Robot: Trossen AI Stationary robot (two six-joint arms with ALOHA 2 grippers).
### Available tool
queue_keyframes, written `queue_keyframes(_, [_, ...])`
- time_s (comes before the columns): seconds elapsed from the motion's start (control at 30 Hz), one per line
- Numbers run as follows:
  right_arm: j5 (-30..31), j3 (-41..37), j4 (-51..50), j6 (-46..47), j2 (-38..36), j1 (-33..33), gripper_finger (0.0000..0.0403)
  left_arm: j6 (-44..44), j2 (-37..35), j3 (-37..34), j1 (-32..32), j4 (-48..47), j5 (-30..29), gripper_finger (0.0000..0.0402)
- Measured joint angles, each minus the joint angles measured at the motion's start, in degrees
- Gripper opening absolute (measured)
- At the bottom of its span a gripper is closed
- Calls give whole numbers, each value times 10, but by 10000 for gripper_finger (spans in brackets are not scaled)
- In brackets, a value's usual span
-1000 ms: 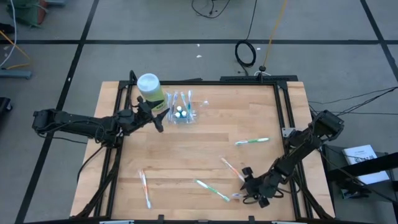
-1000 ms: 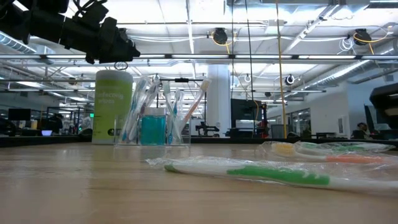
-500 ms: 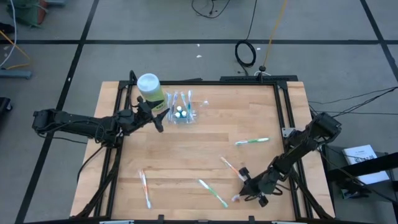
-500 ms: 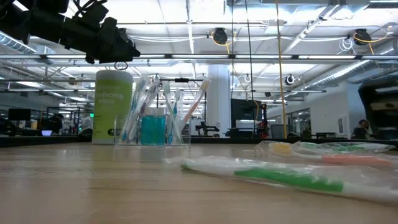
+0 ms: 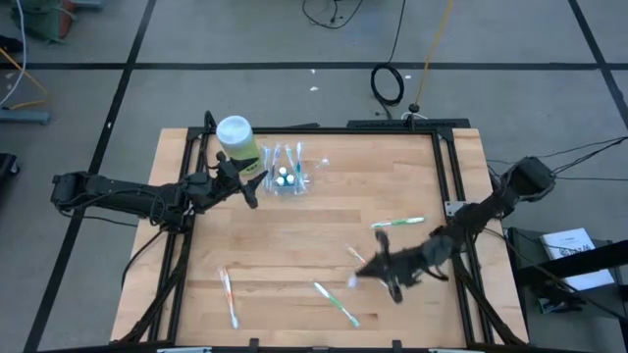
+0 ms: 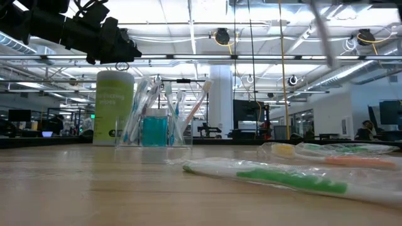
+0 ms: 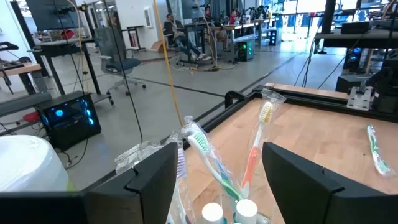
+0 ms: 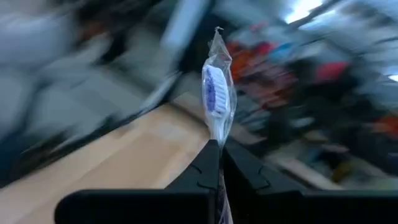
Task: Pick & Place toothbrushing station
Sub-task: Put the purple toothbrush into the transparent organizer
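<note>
Showing: a wooden table (image 5: 294, 245) in a black frame on a grey floor, seen from above, with cables on the floor beyond its 12 o'clock edge.
Room: the low view looks across the tabletop into a hall with ceiling lights and pipes; the left wrist view takes in desks, chairs and people seated far off.
Cup: a clear plastic cup (image 5: 287, 178) stands near the table's 11 o'clock corner, holding several wrapped toothbrushes upright and small white-capped bottles of blue-green liquid (image 6: 154, 131).
Bottle: a light-green bottle (image 5: 237, 140) with a white cap stands just beside the cup, at the cup's 10 o'clock.
Loose brushes: one green-handled toothbrush (image 5: 397, 224) lies toward 3 o'clock; another green one (image 5: 336, 304) toward 6 o'clock; a pink-and-white one (image 5: 228, 295) near 7 o'clock; an orange-tipped one (image 5: 359, 260) close to the right arm.
Left gripper: the left gripper (image 5: 251, 185) hangs just at the cup's 9 o'clock side, fingers spread wide and holding nothing; in its wrist view the cup's brushes stand between the two fingers.
Right gripper: the right gripper (image 5: 368, 270) is above the table's 4 o'clock area, blurred, fingers clamped on a wrapped toothbrush (image 8: 216, 99) with blue bristles.
Held brush: it rises straight from the pinched fingertips, bristle end away from the wrist, well apart from the cup.
</note>
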Motion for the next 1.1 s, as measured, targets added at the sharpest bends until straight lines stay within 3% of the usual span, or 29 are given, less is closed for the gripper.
queue_keyframes(0.13, [-2,0,158,-28,-1,-78,4,0,0,0,0,0,0,241])
queue_keyframes(0.27, [-66,0,227,-29,0,-183,4,0,0,0,0,0,0,241])
queue_keyframes(0.4, [-163,15,245,79,18,-289,4,0,0,0,0,0,0,241])
queue_keyframes(0.5, [-177,44,251,173,55,-341,4,0,0,0,0,0,0,241])
queue_keyframes(0.9, [-177,237,319,175,313,-430,4,0,0,0,0,1,0,241])
queue_keyframes(1.1, [-149,333,317,213,403,-457,4,0,0,0,0,0,11,241])
